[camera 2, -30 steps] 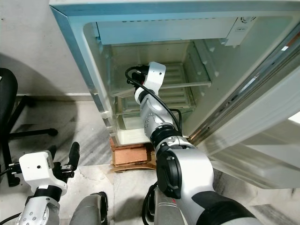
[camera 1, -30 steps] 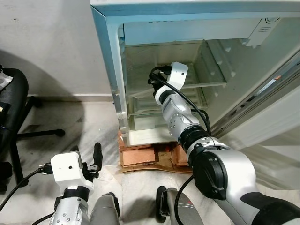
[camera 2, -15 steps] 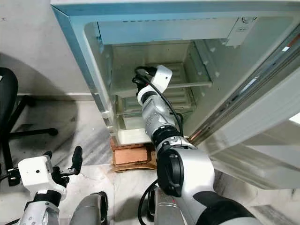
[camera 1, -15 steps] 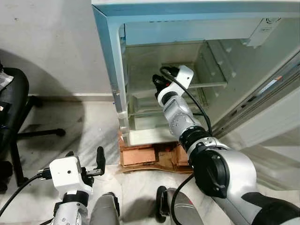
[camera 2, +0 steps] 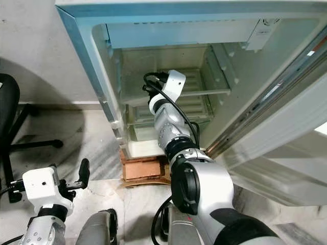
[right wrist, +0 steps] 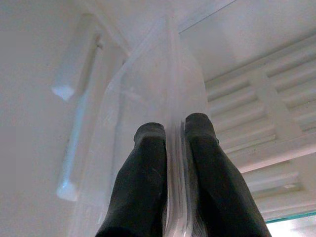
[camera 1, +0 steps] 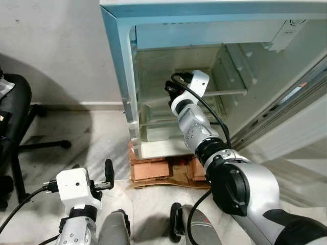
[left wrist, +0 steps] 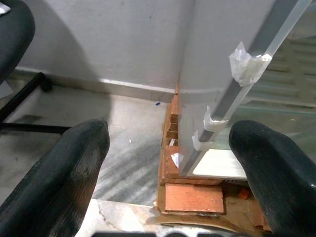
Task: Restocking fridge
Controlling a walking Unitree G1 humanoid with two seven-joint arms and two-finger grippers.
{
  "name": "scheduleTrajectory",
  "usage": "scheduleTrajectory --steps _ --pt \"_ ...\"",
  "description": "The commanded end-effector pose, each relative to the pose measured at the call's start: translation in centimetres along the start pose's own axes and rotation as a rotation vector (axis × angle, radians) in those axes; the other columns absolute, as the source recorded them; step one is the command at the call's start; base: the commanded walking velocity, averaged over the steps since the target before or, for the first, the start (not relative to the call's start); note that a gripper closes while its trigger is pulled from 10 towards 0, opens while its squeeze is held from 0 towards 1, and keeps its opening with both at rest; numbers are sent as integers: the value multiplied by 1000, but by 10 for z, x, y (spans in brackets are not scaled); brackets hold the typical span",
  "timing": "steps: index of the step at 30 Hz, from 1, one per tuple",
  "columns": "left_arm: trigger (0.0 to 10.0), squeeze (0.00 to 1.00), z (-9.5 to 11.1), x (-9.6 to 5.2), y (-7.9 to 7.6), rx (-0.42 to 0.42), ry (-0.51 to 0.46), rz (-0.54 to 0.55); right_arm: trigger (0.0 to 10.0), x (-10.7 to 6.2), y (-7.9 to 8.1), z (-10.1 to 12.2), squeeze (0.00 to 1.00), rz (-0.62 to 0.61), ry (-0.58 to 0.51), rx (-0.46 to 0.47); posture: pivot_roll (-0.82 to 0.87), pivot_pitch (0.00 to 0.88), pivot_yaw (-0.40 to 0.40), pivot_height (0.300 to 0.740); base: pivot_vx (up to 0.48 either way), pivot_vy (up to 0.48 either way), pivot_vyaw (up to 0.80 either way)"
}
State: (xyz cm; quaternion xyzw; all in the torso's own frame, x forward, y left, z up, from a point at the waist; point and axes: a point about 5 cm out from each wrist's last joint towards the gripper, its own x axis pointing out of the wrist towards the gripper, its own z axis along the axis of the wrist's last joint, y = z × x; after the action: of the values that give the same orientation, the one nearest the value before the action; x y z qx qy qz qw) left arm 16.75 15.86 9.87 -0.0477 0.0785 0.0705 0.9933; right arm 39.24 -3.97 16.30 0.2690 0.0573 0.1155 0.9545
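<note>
A clear plastic shelf panel (right wrist: 173, 128), thin and nearly invisible against the pale liner, stood edge-on inside the open fridge (camera 1: 122, 76), pinched between the two black fingers (right wrist: 143, 187) of the right gripper (right wrist: 170, 133), which was closed tight on its rim. The right arm reached deep into the middle of the cabinet, beside the ribbed back wall (right wrist: 266, 98) and above the lower glass shelf (camera 1: 158, 122). The panel was probably being seated in the side rails; held by one narrow edge, it could twist or slip from the pinch, or jam if it met the moulded wall ledges (right wrist: 74, 74) askew. The far end of the panel was lost in glare, so whether it already rested on a ledge could not be told, and the head cameras had the wrist housing in front of the fingertips. The left gripper (left wrist: 170, 163) hung low over the floor with its fingers spread wide and empty, near the brick base (left wrist: 192, 197) under the fridge and an office chair (camera 1: 13, 117).
</note>
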Motion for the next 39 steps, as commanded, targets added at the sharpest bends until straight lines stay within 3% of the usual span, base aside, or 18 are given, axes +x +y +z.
scheduleTrajectory --steps 1,3,4,5,6,7,9,10,11,14,15,25,28,30,33,34,35,39 --pt "10000 1000 -7 -2 3 13 37 16 118 -4 -2 -17 0 -20 59 21 240 261 -77 740 0 0 0" --pt "10000 1000 -7 -2 3 16 37 23 4784 -4 0 -18 0 -20 66 7 240 259 -78 740 0 0 0" --pt "10000 1000 -7 -2 3 16 37 23 4784 -4 0 -18 0 -20 66 7 240 259 -78 740 0 0 0" --pt "10000 1000 -6 -1 3 16 37 23 10000 -4 0 -18 0 -21 70 8 240 257 -78 740 0 0 0" --pt "10000 1000 -6 -1 3 16 37 23 10000 -4 0 -18 0 -21 70 8 240 257 -78 740 0 0 0" --pt "10000 1000 -6 -1 3 18 38 26 10000 -4 0 -18 1000 -19 68 20 239 255 -78 740 0 0 0" --pt "10000 1000 -6 0 3 19 39 28 10000 -4 1 -17 1000 -7 63 -7 239 255 -78 740 0 0 0" --pt "10000 1000 -6 0 3 18 39 28 10000 -3 2 -17 573 -2 64 -15 239 255 -78 740 0 0 0" --pt "10000 1000 -7 0 3 18 40 28 10000 -4 2 -18 376 1 67 -7 236 255 -78 740 0 0 0" --pt "10000 1000 -7 1 2 19 42 28 10000 -4 3 -18 275 11 68 -19 234 253 -78 740 0 0 0" --pt "10000 1000 -7 1 2 19 42 27 10000 -4 2 -19 0 12 75 -39 234 251 -79 740 0 0 0" --pt "10000 1000 -5 15 2 52 13 22 10000 -7 -13 -14 0 59 52 -156 205 198 -82 740 0 0 0" --pt "10000 502 -5 20 0 60 12 14 10000 -8 -17 -11 0 59 36 -183 202 187 -80 740 0 0 0" --pt "10000 0 -4 24 -1 62 6 9 10000 -9 -20 -13 0 52 39 -165 195 173 -78 740 0 0 0" --pt "10000 0 -3 29 -1 66 4 14 10000 -10 -21 -18 0 33 54 -146 201 167 -78 740 0 0 0" --pt "10000 0 -4 30 -1 68 3 16 6510 -10 -18 -20 0 37 57 -133 203 166 -78 740 0 0 0" --pt "10000 0 -4 30 -1 69 2 16 9333 -10 -17 -21 0 39 61 -143 204 166 -78 740 0 0 0" --pt "10000 0 -5 29 0 72 5 31 10000 -9 -12 -23 0 41 68 -163 213 158 -78 740 0 0 0"
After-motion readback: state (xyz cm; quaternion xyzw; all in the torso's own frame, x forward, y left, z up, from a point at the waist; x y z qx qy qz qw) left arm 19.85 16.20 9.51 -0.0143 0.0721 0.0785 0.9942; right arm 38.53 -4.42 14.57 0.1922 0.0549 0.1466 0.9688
